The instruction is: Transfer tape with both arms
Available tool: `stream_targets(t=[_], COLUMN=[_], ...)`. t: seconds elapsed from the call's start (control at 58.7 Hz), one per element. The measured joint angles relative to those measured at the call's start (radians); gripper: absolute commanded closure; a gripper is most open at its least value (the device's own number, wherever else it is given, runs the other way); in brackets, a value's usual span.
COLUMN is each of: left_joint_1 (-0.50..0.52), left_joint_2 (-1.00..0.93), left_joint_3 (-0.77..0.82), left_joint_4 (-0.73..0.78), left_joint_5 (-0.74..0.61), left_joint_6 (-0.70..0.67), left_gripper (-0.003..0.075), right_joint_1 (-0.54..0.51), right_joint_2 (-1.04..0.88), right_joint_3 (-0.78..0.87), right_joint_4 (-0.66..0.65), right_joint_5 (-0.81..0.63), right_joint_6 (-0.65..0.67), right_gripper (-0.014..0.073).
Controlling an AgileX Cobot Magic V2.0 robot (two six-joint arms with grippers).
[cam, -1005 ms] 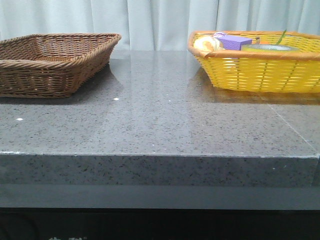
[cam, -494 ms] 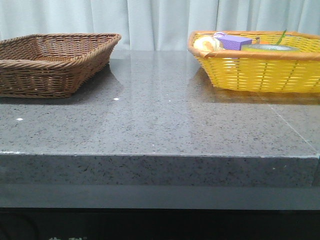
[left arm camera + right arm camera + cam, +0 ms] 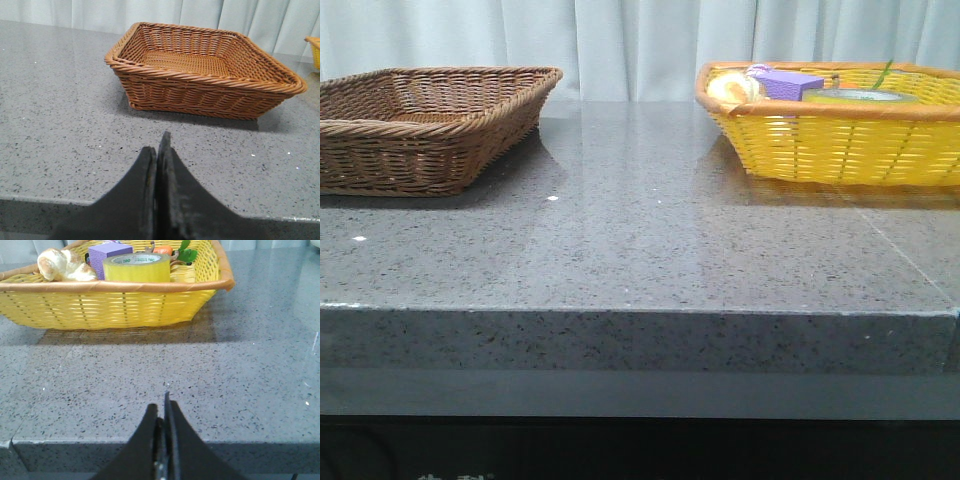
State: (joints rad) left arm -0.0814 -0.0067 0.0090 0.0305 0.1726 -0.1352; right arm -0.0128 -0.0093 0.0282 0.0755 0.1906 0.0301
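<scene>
The yellow tape roll [image 3: 137, 267] lies flat in the yellow basket [image 3: 115, 305], next to a purple block [image 3: 104, 255]. In the front view only its top edge [image 3: 860, 97] shows above the rim of the yellow basket [image 3: 840, 150] at the back right. My right gripper [image 3: 162, 407] is shut and empty, low over the table's near edge, well short of the basket. My left gripper [image 3: 157, 145] is shut and empty, in front of the brown wicker basket [image 3: 200, 85]. Neither gripper shows in the front view.
The brown wicker basket [image 3: 420, 130] stands at the back left with nothing in it. The yellow basket also holds a bread roll [image 3: 60, 266], an orange item [image 3: 162, 250] and green leaves [image 3: 186, 255]. The grey stone table [image 3: 640, 250] lies between the baskets.
</scene>
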Motion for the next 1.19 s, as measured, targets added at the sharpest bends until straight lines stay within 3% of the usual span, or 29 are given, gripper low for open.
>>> stream_targets(t=[0.579, 0.834, 0.988, 1.192], left_joint_1=[0.0, 0.0, 0.0, 0.0], left_joint_2=[0.0, 0.0, 0.038, 0.293], left_joint_3=[0.0, -0.013, -0.162, -0.425], left_joint_4=[0.0, 0.0, 0.013, 0.024], left_joint_5=[0.0, -0.067, -0.007, 0.109], left_joint_6=[0.0, 0.0, 0.0, 0.0], left_gripper=[0.074, 0.074, 0.074, 0.074], right_joint_1=[0.0, 0.0, 0.0, 0.0], right_joint_2=[0.0, 0.0, 0.015, 0.227], right_joint_3=[0.0, -0.049, -0.198, -0.438], right_joint_4=[0.0, 0.038, 0.046, 0.048], right_joint_5=[0.0, -0.031, 0.01, 0.051], right_joint_6=[0.0, 0.011, 0.013, 0.013], right_gripper=[0.0715, 0.0713, 0.0712, 0.0712])
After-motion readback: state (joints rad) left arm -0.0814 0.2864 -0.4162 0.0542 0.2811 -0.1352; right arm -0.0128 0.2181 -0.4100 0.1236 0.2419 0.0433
